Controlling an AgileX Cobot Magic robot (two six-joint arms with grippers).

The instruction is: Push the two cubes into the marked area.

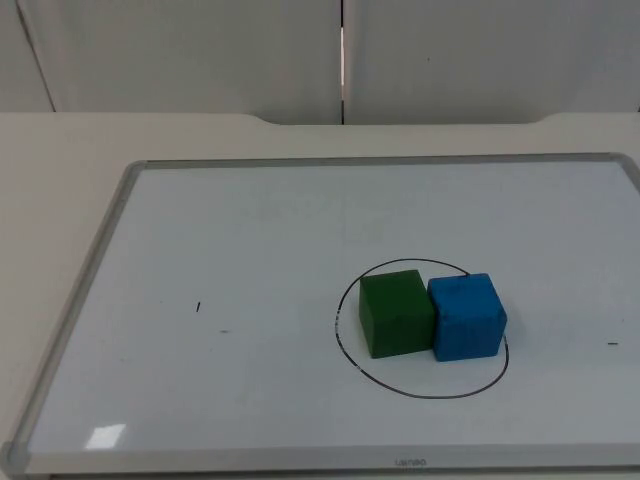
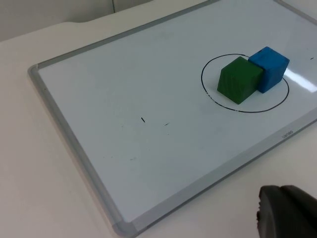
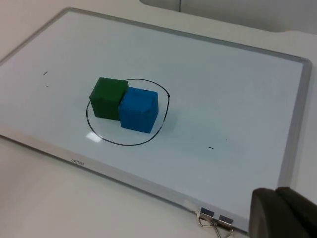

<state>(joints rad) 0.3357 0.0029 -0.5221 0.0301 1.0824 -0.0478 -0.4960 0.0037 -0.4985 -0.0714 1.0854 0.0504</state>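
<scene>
A green cube point(image 1: 397, 313) and a blue cube point(image 1: 466, 317) stand side by side, touching, inside a hand-drawn black circle point(image 1: 420, 392) on a whiteboard point(image 1: 250, 240). The blue cube's outer side is close to the line. In the left wrist view the green cube point(image 2: 239, 79) is nearer than the blue cube point(image 2: 270, 68). In the right wrist view the blue cube point(image 3: 139, 109) is nearer than the green cube point(image 3: 108, 97). My left gripper point(image 2: 287, 213) waits off the board, beyond its front edge and far from the cubes. My right gripper point(image 3: 285, 213) waits past the board's corner, also far from them.
The whiteboard has a raised grey frame point(image 1: 95, 260) and lies on the white table point(image 1: 60, 150). A binder clip point(image 3: 215, 221) is fixed on the board's edge near my right gripper. Small pen marks point(image 1: 198, 307) dot the board. The grey partition wall point(image 1: 200, 50) closes the far side.
</scene>
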